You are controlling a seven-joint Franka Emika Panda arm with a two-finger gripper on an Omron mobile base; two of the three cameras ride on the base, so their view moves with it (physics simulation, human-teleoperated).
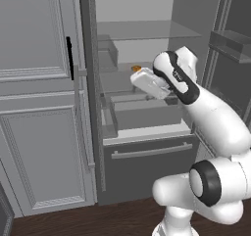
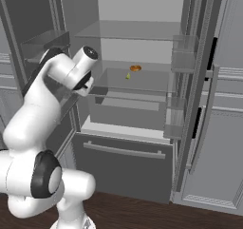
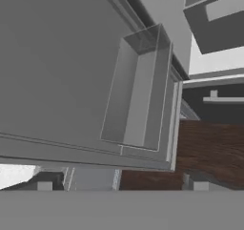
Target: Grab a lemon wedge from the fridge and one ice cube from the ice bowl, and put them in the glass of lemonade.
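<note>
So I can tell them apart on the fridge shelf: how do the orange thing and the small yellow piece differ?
The orange item is wider, flatter and rounder; the yellow piece is smaller and pointed, likely the lemon wedge. The orange item lies further back, the yellow piece nearer the front. Both rest on the same glass shelf.

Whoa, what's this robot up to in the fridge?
It's after a lemon wedge. The fridge stands with both doors open, and the white arm reaches in toward the middle shelf, where the small yellow wedge lies beside an orange thing. The gripper is open and holds nothing.
</note>
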